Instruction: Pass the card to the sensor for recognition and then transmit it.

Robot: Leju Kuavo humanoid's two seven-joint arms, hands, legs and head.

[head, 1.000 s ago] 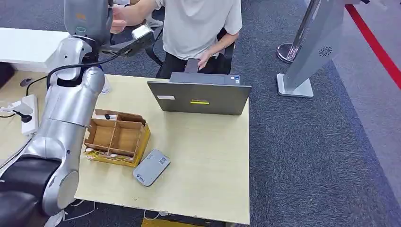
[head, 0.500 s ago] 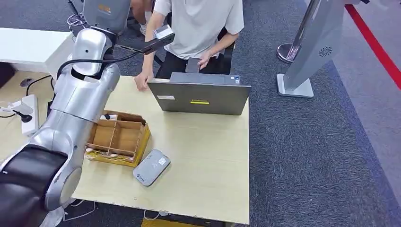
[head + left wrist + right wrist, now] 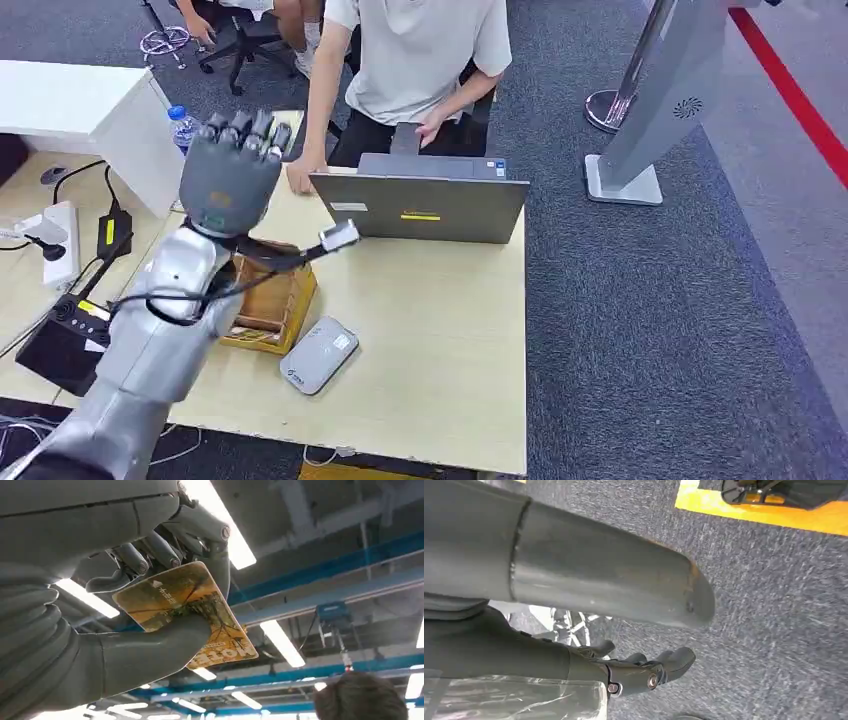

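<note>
left hand (image 3: 125,630) — thumb and fingers clamp card (image 3: 187,612) (yellow) | right hand (image 3: 639,672) — fingers curled, holding nothing

left hand (image 3: 232,170) lowers from near the person (image 3: 420,60)
now above the cardboard box (image 3: 272,300), gripping the card (image 3: 190,612)

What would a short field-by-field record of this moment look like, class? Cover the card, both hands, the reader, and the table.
Card: yellow printed card, pinched by thumb and fingers of the left hand
Left hand: raised above the table's far left part
Right hand: hanging over grey carpet, fingers curled, holding nothing
Reader: flat grey card reader near the front edge of the table
Box: partitioned cardboard box beside the reader
Laptop: open laptop at the far edge, person seated behind it
</note>
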